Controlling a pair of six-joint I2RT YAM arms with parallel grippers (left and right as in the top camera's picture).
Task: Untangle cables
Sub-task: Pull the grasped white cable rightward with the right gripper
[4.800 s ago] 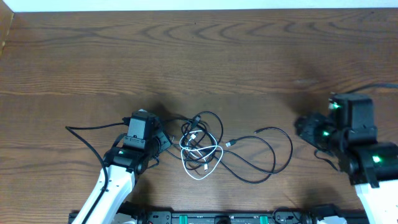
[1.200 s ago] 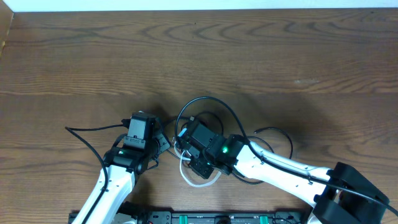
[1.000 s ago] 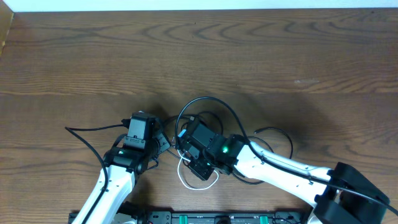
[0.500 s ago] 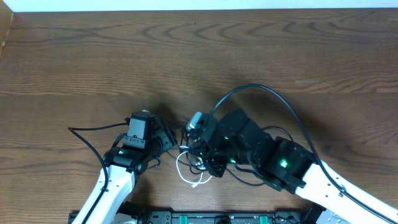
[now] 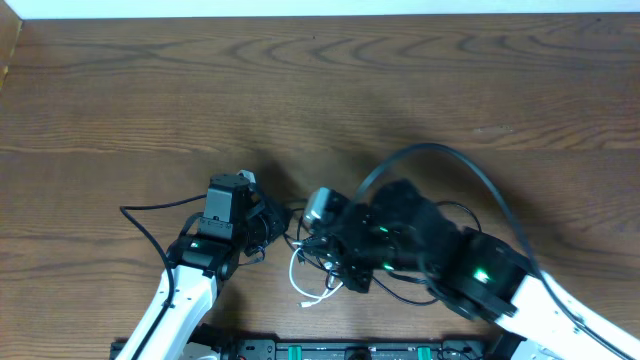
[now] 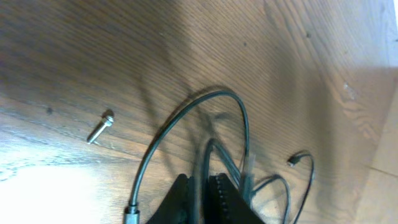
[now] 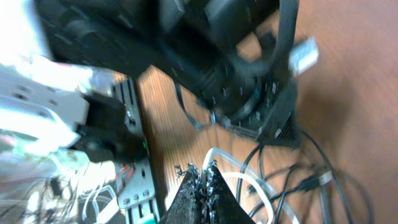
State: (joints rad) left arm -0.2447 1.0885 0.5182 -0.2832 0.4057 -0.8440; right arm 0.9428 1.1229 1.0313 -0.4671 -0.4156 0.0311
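Observation:
The cables lie tangled at the table's front centre. The white cable (image 5: 303, 281) trails below my right gripper (image 5: 338, 268), which is shut on a loop of it; the right wrist view shows the white cable (image 7: 252, 186) pinched between the jaws (image 7: 207, 173). Black cables (image 5: 452, 212) run under and beside the right arm. My left gripper (image 5: 268, 228) is at the tangle's left side. In the left wrist view its jaws (image 6: 204, 185) are shut on a black cable strand, with a black loop (image 6: 244, 127) and a small plug (image 6: 292, 161) beyond.
A thick black robot wire (image 5: 430, 150) arcs over the right arm, and another (image 5: 150, 208) runs left of the left arm. A small silver screw-like piece (image 6: 99, 129) lies on the wood. The rail (image 7: 134, 180) at the table's front edge is close.
The right arm came in from the right, shut on the white cable and lifted, pulling it out of its coil. The left gripper shifted slightly up and right.

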